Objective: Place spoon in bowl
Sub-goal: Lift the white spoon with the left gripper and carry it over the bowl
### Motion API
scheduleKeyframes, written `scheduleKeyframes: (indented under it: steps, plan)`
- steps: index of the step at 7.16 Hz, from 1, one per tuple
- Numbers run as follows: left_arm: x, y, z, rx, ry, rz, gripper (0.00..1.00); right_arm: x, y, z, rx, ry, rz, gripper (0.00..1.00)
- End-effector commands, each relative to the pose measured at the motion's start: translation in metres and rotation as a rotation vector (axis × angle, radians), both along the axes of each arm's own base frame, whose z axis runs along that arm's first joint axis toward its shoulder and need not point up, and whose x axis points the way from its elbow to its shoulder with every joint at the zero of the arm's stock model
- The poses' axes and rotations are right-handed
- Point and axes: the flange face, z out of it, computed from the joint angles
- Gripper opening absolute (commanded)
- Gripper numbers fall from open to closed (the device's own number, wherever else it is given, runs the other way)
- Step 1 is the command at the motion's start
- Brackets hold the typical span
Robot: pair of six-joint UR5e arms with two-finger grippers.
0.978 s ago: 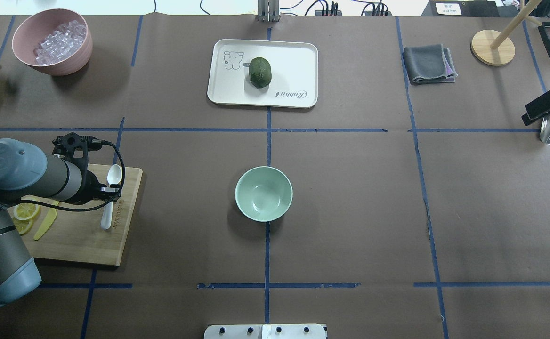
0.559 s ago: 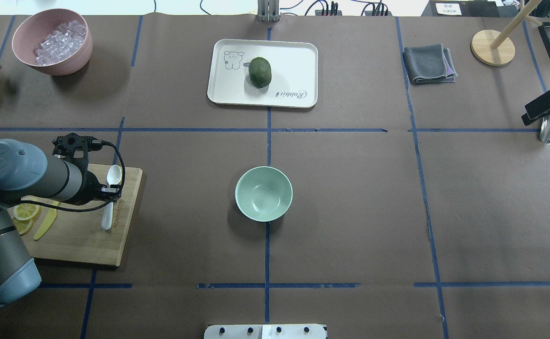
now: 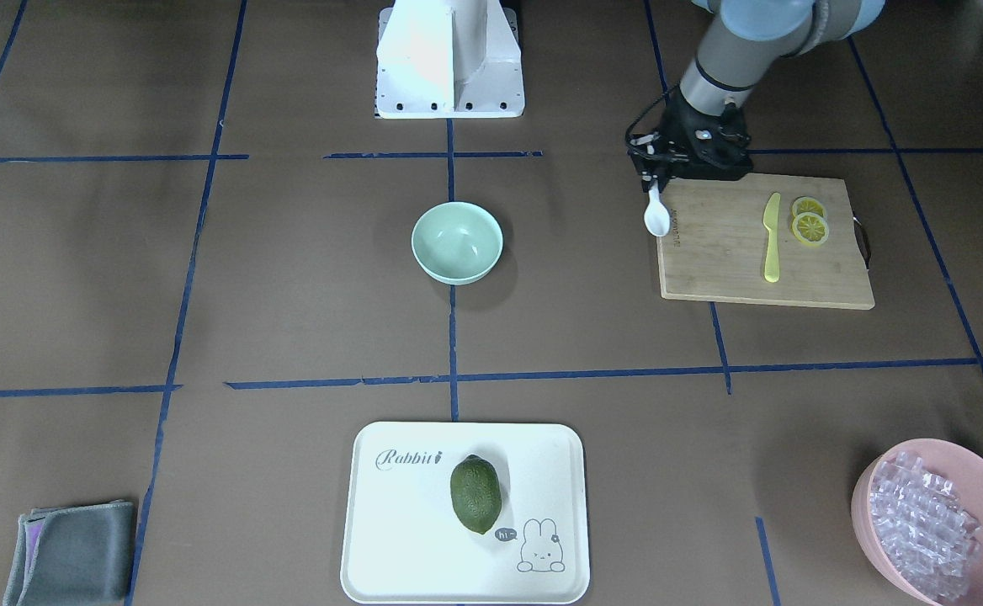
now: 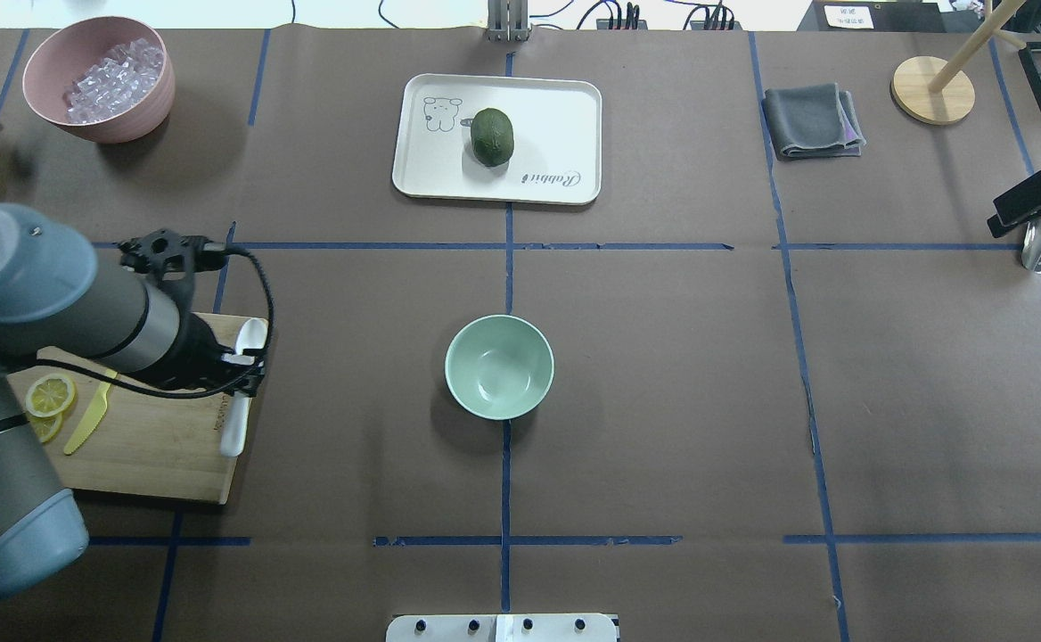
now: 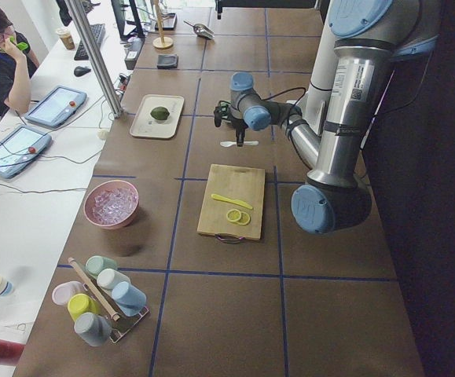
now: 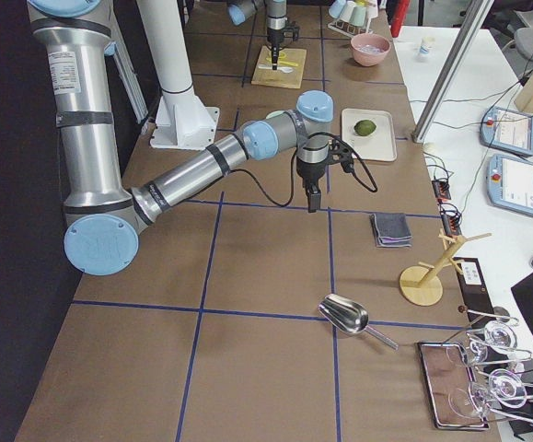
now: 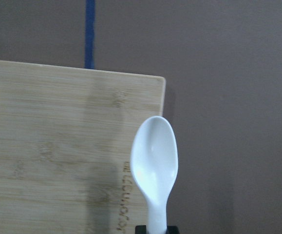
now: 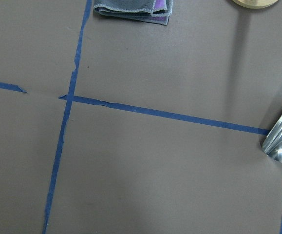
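Basically, what's left is a sideways carry. Table is covered in brown paper with blue tape lines. Left arm is the nearer one and on the job, reaching over the cutting board at the robot's left end. The right gripper hangs far off toward the other end; its fingers are spread.

Bowl sits upright and empty at table centre, well apart from the board, with bare paper between. Spoon is in the air over the board's bowl-side edge, roughly level, hollow up. Its long axis runs near-to-far: the scoop points away from the robot and the handle tail sticks back toward it. So the axis is about square to the line from spoon to bowl.

Bowl lies to the robot's right of the fingers. Left gripper pinches the handle just behind the scoop, fingers pressed onto it from both sides.

Judgement: the move is a straight shift right, then lower scoop-first. The long tail could catch or rest on the rim, as the spoon looks about as long as the bowl is wide.
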Motion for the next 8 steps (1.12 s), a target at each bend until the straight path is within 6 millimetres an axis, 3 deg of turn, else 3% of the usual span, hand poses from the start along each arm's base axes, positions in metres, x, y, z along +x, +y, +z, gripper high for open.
scheduleKeyframes:
  steps: [1,2,3,4,6,8]
  plan:
    - [0.048,-0.017,-0.094,-0.078,0.042,-0.042,0.00,0.000,0.001,0.001,-0.003,0.001,0.001,1.00]
    - [0.087,-0.013,-0.128,-0.110,0.068,-0.040,0.00,0.001,0.002,0.004,-0.009,0.003,0.001,1.00]
    - [0.119,-0.027,-0.161,-0.124,0.075,-0.046,0.00,0.001,0.002,0.005,-0.009,0.003,0.001,1.00]
    - [0.152,-0.020,-0.178,-0.156,0.065,-0.038,0.00,0.001,0.002,0.005,-0.009,0.003,0.001,1.00]
    - [0.173,-0.023,-0.165,-0.154,0.060,-0.026,0.00,0.001,0.002,0.005,-0.009,0.003,0.001,1.00]
    - [0.181,-0.028,-0.155,-0.163,0.041,-0.026,0.06,0.001,0.002,0.005,-0.011,0.004,0.001,1.00]
